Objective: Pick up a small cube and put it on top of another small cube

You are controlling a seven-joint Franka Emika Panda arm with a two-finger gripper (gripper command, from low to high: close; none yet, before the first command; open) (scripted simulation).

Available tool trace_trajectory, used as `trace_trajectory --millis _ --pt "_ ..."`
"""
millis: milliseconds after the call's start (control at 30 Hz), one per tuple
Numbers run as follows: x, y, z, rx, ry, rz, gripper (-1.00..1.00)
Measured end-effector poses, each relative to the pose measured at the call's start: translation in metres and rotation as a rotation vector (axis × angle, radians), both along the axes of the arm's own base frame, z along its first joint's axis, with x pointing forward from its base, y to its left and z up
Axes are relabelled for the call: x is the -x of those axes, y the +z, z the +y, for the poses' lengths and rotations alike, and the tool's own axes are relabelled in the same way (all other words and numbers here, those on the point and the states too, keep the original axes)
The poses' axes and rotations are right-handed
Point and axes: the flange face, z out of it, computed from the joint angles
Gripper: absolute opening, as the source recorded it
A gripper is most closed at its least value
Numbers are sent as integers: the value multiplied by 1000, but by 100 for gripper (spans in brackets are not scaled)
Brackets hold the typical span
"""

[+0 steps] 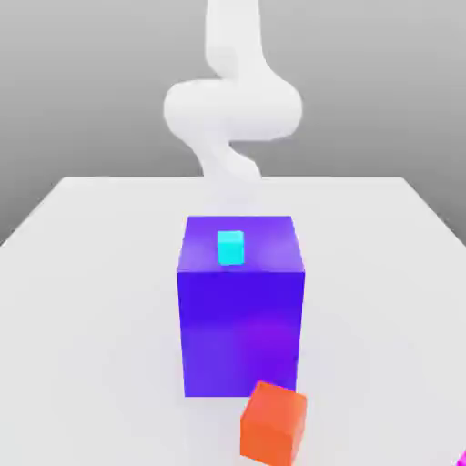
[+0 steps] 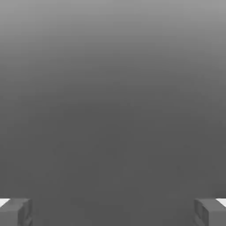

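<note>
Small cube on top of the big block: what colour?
Cyan small cube, clearest in the exterior view.

A white table is filling the lower part of the exterior view, and its far edge is running straight across the picture, with the sides narrowing toward the back. Behind it a plain grey backdrop is standing, getting a little darker toward the table edge. The light is falling soft and even, and the surface is shining slightly. In the hand view the grey backdrop is getting darker toward the bottom.
</note>
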Motion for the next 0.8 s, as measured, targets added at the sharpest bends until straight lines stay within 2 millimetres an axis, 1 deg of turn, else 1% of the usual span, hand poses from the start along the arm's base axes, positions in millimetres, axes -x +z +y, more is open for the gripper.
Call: trace_trajectory --millis 100,200,333,433,533,600,667,800 --pt "-37 -29 22 48 44 72 0" --pt "-70 -61 45 90 91 139 0" --pt "-107 -109 77 141 160 226 0" --pt "-131 -149 102 173 217 291 0" --pt "-150 -192 128 201 277 354 0" --pt "-159 -221 148 218 324 395 0" --pt "-166 -252 168 233 371 435 0" --pt "-176 -315 199 251 451 516 0"
